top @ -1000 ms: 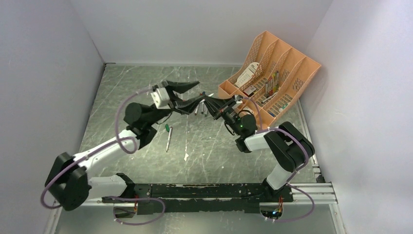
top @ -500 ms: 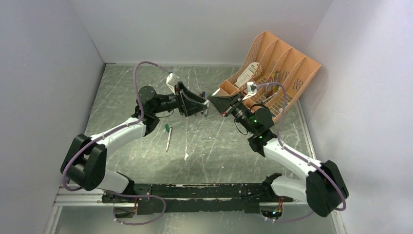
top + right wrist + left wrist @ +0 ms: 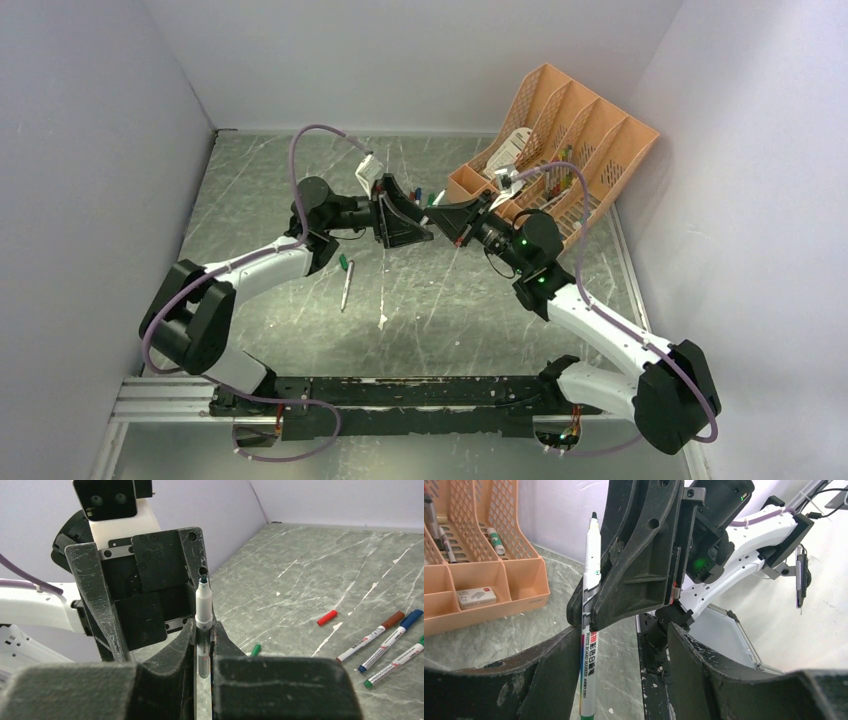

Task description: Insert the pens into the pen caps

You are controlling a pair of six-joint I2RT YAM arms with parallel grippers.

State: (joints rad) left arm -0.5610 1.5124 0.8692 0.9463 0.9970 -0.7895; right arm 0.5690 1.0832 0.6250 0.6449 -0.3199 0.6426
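My right gripper is shut on a white pen, which stands upright with its dark bare tip uncapped. In the left wrist view the same pen runs along the inner face of one left finger, its green end at the bottom. My left gripper is open, its other finger well clear of the pen. Both grippers, left and right, meet nose to nose in the air over the table's middle. A red cap and a green cap lie on the table.
Capped pens in brown, blue and green lie side by side. Another pen and a green cap lie left of centre. The orange organiser stands at the back right, against the wall.
Both arms have swung and both wrists have rolled over, while the grippers stay nose to nose. The left jaws have opened wider. The right gripper stays shut on the pen.
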